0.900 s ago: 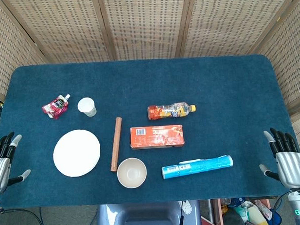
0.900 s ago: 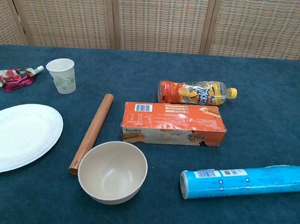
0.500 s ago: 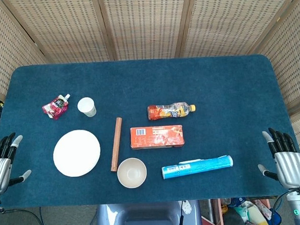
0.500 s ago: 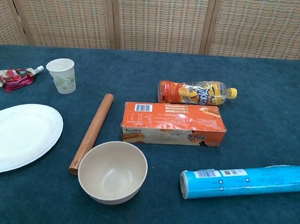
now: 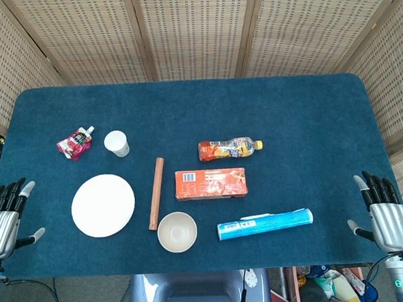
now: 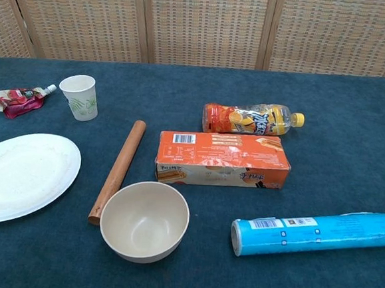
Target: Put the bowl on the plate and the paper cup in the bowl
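Head view: we look steeply down from high at 6 o'clock edge, whole table [image 5: 186, 105] in frame, far off. Chest view: we sit low, close, facing 12 o'clock toward screen [image 6: 202, 25]. Both share bowl [image 5: 177, 231], plate [image 5: 103, 205], orange box [image 6: 222, 159].

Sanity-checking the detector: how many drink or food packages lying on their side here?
3: red pouch far left, orange bottle centre, orange box just in front of it. None seems hidden.
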Tool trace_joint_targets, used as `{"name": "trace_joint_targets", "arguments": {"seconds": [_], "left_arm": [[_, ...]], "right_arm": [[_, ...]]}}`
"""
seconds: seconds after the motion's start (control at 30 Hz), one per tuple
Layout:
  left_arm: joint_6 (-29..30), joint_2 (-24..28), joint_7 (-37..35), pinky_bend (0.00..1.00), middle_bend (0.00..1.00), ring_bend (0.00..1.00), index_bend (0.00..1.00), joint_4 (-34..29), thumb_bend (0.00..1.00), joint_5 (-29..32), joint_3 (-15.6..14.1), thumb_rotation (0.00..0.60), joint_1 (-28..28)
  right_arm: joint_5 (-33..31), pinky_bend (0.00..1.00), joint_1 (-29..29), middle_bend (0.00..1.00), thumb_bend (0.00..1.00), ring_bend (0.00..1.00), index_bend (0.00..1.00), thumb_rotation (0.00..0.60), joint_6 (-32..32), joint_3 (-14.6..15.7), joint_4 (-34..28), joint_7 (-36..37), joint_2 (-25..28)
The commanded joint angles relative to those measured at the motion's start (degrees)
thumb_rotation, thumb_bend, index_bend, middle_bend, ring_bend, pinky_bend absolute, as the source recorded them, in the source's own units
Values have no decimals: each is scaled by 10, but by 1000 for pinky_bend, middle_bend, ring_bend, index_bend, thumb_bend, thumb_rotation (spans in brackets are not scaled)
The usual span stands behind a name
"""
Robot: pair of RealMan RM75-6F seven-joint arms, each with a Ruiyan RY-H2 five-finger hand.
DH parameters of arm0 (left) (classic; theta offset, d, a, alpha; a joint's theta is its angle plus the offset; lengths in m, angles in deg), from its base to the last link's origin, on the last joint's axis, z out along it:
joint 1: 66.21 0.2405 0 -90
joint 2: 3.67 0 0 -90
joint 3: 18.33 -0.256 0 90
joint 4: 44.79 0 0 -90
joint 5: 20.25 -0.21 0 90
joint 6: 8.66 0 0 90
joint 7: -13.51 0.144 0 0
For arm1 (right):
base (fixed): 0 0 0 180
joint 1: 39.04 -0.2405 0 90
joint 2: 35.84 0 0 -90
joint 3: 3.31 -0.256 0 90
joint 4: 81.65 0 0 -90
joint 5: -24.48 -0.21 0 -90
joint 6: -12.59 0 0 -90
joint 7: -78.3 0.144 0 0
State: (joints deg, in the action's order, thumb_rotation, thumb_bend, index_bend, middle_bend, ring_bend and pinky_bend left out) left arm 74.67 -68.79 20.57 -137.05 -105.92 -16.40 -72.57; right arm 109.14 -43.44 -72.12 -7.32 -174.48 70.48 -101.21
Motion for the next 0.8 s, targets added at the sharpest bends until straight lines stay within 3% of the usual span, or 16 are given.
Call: {"name": "trace_joint_targets", "arguments": {"seconds": [0.03,0.2,0.47,0.8], "left_arm": [[-1,-1,0,0,0,0,0,-1,0,-4,-1,600,-1],[-1,-1,-16,0,0,0,0,-6,0,-27,-5,600,-9],[-32,-17,-28,0,0,0,2,5,58,-125,-26,600,-59],[-95,-29,-29,0,0,0,262,-28,151,-181,-38,600,-122]], "right_arm": [[-1,0,1,0,177,0,0,600,-1,0,-1,-3,1],[-4,0,2,0,177,0,0,600,-3,-2,-1,-1,-2],[-10,0,1,0,177,0,0,600,0,-4,0,-7,-4],[-16,0,3,0,177,0,0,600,-1,-6,1,-7,-2]]}}
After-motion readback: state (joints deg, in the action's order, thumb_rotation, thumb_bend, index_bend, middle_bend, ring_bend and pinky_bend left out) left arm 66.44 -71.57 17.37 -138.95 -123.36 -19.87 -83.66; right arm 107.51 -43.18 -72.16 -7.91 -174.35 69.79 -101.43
